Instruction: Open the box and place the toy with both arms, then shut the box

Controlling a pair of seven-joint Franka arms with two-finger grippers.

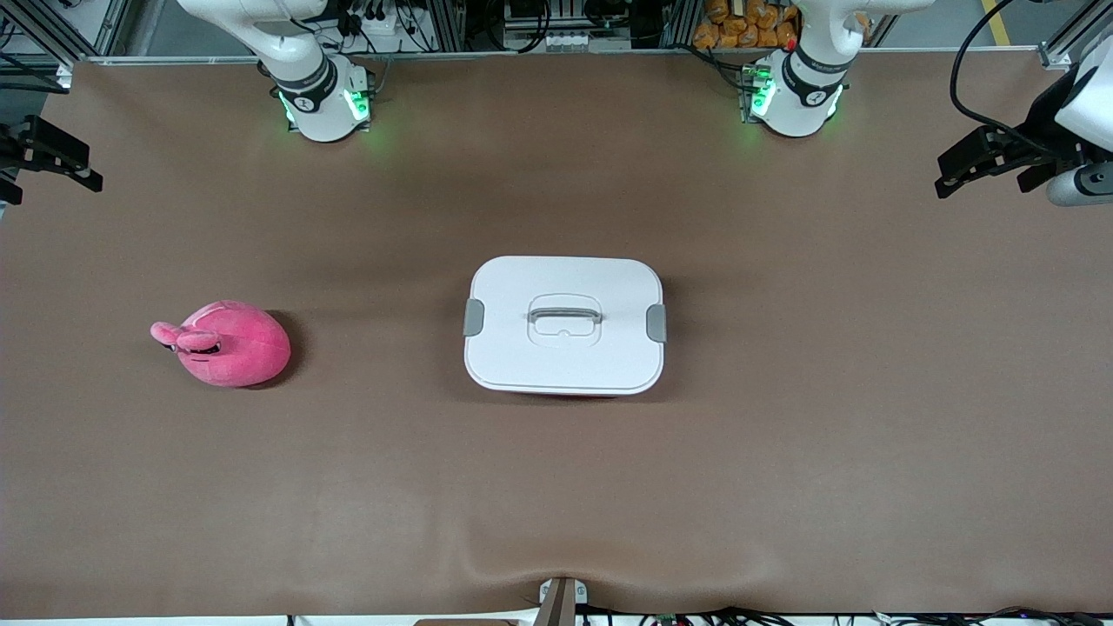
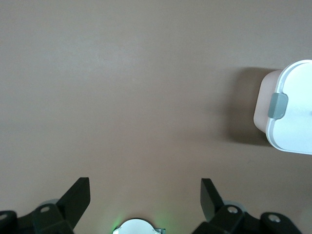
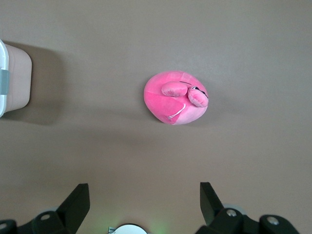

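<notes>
- Box (image 1: pixel 563 348): you have it at the middle of the brown bench (image 1: pixel 556 487), its white lid (image 1: pixel 609 287) seated flat on top, with a grey clip (image 1: pixel 474 317) on the end toward the right arm, another grey clip (image 1: pixel 656 322) on the end toward the left arm, and a recessed grey handle (image 1: pixel 565 311) in the lid's centre. The left wrist view shows you the translucent pink tub wall under the lid.
- Toy (image 1: pixel 228 342): your pink plush lies on the bench well apart from the box, toward the right arm's end, its ear lobes pointing away from the box.
- Left hand (image 2: pixel 145 195): it hangs over bare bench at the left arm's end, fingers spread wide and holding nothing.
- Right hand (image 3: pixel 145 200): it hangs over bare bench at the right arm's end, near the toy, fingers spread wide and empty.
</notes>
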